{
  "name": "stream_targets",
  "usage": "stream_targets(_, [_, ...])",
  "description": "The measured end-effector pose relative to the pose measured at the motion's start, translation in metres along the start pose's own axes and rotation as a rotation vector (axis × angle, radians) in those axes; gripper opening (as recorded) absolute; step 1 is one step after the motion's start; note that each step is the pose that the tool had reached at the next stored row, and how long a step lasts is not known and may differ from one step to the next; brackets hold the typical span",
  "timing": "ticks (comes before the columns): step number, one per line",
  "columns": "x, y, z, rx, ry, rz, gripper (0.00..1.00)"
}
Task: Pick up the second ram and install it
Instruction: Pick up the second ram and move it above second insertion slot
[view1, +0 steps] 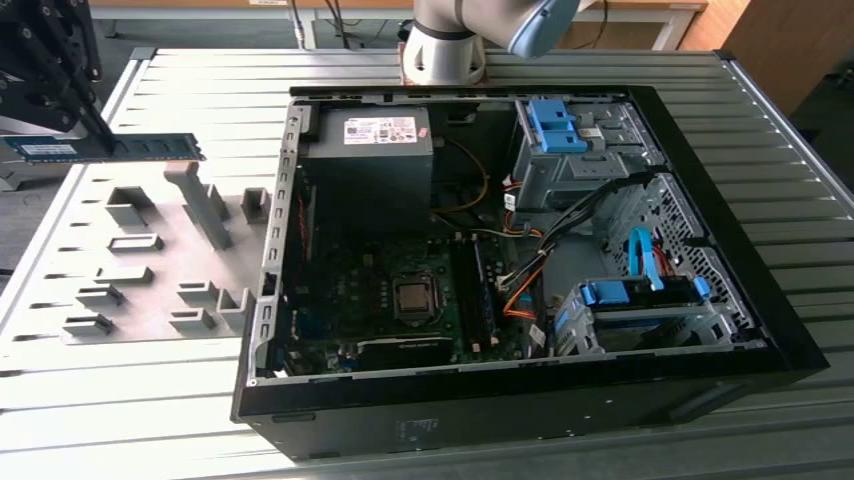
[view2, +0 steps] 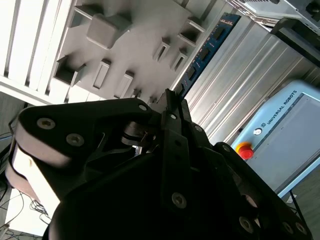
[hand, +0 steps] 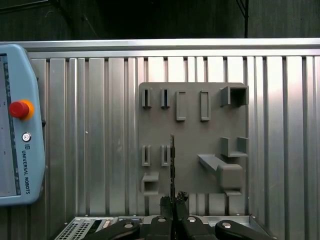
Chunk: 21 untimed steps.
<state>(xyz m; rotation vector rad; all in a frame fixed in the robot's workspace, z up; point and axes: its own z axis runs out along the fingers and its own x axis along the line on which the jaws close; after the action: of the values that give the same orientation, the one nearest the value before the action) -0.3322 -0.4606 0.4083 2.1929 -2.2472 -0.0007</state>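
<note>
The second ram (view1: 160, 147) is held by the gripper (view1: 107, 143), with the fingers (hand: 165, 205) closed narrowly on its flat faces near the middle of its length. In the exterior view the stick is carried level and lengthwise, clear above the grey holder plate (view1: 147, 260), toward that view's left edge of the ribbed counter (view1: 200, 80). In the first wrist view the stick is presented edge-on as a thin line over the plate, and no contact with any of the plate's slots is seen. The pick-up is therefore judged complete. The installation is judged not yet begun: the open computer case (view1: 507, 400) lies well apart, on the exterior view's right of the plate, and the stick is nowhere near the motherboard (view1: 360, 290) inside it. Whether a memory slot on the board is already occupied cannot be told. A teach pendant (hand: 20, 125) is seen lying on the counter beside the plate.
</note>
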Motion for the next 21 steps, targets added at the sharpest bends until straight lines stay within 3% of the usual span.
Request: stream_targets(21, [-0.0004, -0.0179, 0.0000, 0.0000, 0.0000, 0.000, 0.14])
